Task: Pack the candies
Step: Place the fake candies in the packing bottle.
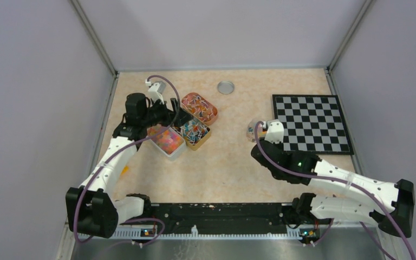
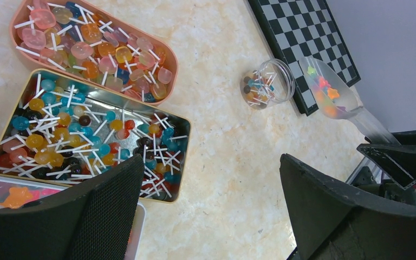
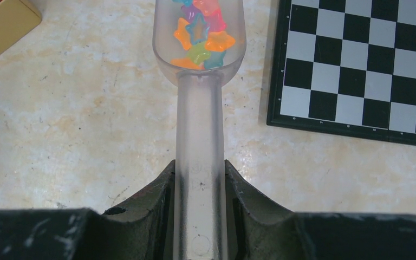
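Your right gripper [image 3: 199, 179] was closed on the handle of a clear scoop [image 3: 199, 124], its bowl carrying the candies [image 3: 219, 40], star-shaped pieces in mixed colours, just beside the chessboard [image 3: 357, 65]. Your left gripper [image 2: 211, 211] stood fully open, holding nothing, above the lollipop tin [image 2: 92, 141] on the counter [image 2: 233, 162].

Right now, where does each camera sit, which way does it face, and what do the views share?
Top external: above and behind the bases, looking down on the table and chessboard; both arms, left gripper and right gripper show.
Left wrist: on the left arm, looking across the lollipop trays toward the jar; its own open fingers frame the bottom.
Right wrist: looking down along the scoop of star candies; its fingers clamp the handle.
Shared: both wrist views show scoop and chessboard.
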You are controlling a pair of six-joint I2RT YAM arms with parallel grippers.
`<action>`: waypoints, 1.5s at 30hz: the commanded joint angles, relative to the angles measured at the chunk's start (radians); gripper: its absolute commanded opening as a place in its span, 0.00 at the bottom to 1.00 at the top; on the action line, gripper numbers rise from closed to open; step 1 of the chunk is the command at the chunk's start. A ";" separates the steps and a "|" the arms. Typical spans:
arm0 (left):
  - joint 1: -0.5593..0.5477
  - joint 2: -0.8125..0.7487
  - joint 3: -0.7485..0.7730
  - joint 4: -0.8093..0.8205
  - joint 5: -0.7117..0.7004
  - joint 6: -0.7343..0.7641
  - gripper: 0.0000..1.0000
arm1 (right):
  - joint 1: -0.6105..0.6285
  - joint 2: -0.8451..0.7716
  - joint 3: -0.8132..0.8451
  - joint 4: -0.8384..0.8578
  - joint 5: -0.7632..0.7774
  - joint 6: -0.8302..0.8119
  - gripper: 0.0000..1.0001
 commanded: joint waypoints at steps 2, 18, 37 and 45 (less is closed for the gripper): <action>-0.004 -0.008 -0.003 0.021 0.010 0.013 0.99 | -0.056 0.008 0.037 0.006 -0.065 0.004 0.00; -0.004 -0.008 -0.001 0.019 0.010 0.013 0.99 | -0.126 0.060 0.060 -0.023 -0.175 0.007 0.00; -0.004 -0.010 -0.001 0.014 0.005 0.013 0.99 | -0.224 0.130 0.151 -0.120 -0.301 -0.018 0.00; -0.004 -0.013 0.001 0.013 0.004 0.015 0.99 | -0.257 0.146 0.193 -0.150 -0.345 -0.066 0.00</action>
